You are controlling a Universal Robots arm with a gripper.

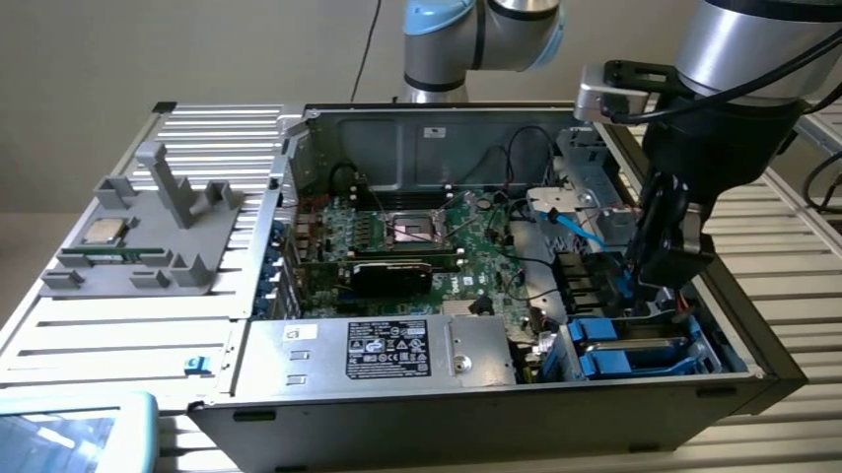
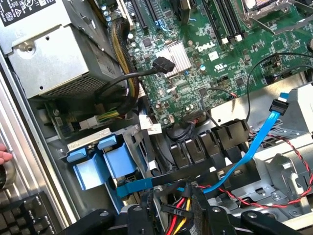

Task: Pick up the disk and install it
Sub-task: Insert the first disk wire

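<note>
The flat silver-grey disk in its bright blue plastic carrier [image 1: 629, 357] sits low in the drive bay at the front corner of the open black computer case [image 1: 736, 335], on the exterior view's right. Just above it hangs the black pincer [image 1: 662, 278], spread and pinching nothing. A thin blue ribbon cable [image 1: 579, 232] runs beside the arm. The green motherboard [image 1: 421, 246] lies further in, near a silver box with a black label [image 1: 382, 350]. The case rests on a pale slatted worktop [image 1: 118, 335].

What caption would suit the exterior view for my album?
Robot arm reaching into an open computer case, above the blue-framed disk.
</note>
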